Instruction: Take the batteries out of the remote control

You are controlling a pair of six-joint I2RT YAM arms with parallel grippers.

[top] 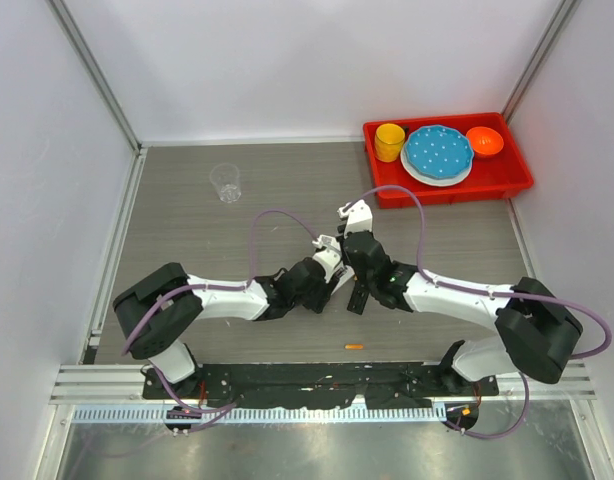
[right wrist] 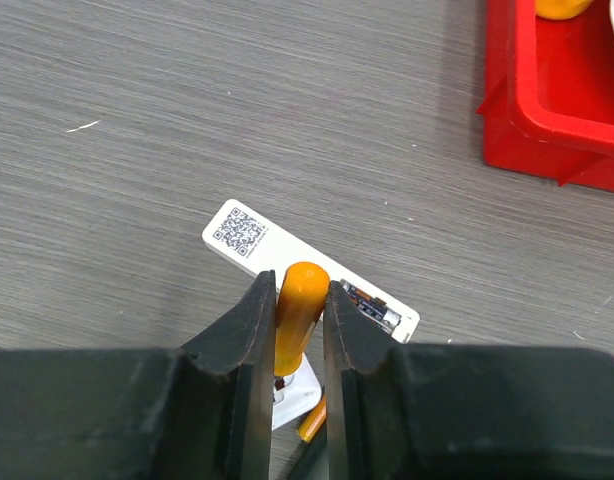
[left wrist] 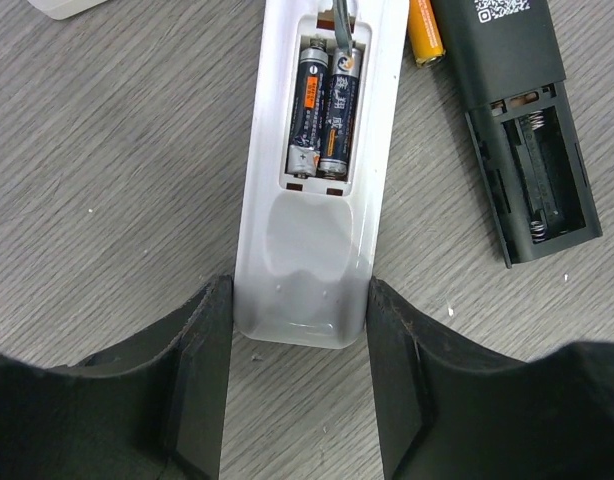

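While the white remote (left wrist: 315, 250) is clamped at one end by the half-open left gripper (left wrist: 301, 300), two dark batteries (left wrist: 322, 110) are seen side by side in its open compartment, an orange battery (left wrist: 424, 35) and a black remote (left wrist: 527, 130) are laid to its right, and an orange-handled tool (right wrist: 301, 285) is pinched by the nearly closed right gripper (right wrist: 298, 292).

We reach both arms inward, wrists nearly meeting. Our left claw (left wrist: 302, 290) clasps the white remote (left wrist: 312, 240) by its sides, half spread; our right claw (right wrist: 299, 290) pinches the orange tool handle (right wrist: 303, 278).
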